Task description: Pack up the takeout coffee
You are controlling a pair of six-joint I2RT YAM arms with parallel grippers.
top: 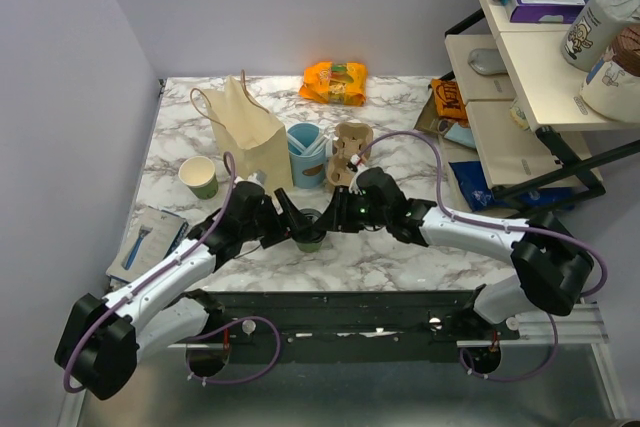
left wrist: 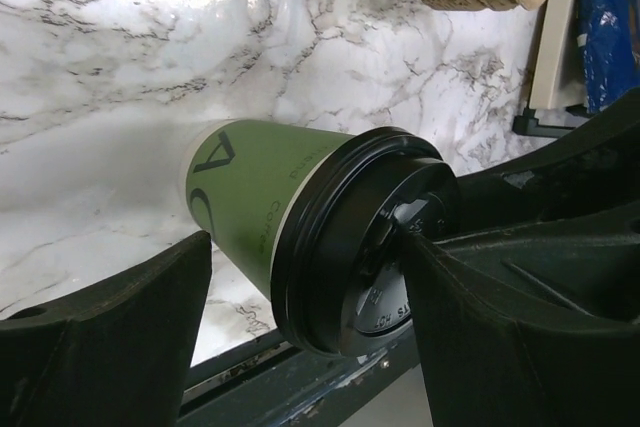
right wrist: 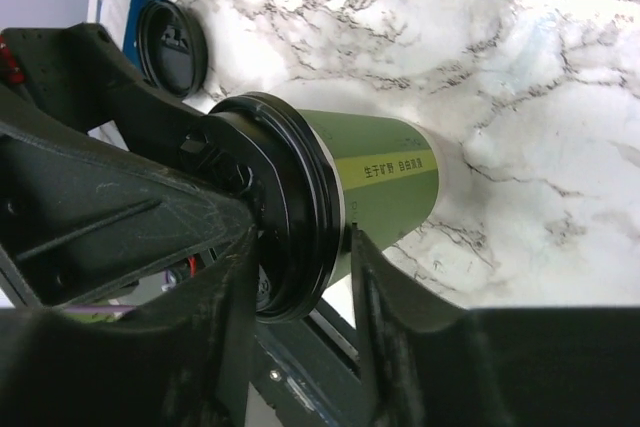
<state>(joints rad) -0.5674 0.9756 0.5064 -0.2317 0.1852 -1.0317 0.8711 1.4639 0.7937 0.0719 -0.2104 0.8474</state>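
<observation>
Sitting within right tool (right wrist: 300,242): nothing

The takeout coffee (left wrist: 250,187) is matt green paper under a glossy black plastic lid (left wrist: 350,247), the table (left wrist: 120,37) shiny, marble-patterned and smooth, the bag (top: 245,127) at eleven o'clock dull tan paper, and the fingers (left wrist: 100,347) of the left gripper (left wrist: 305,247) matt black plastic.
</observation>
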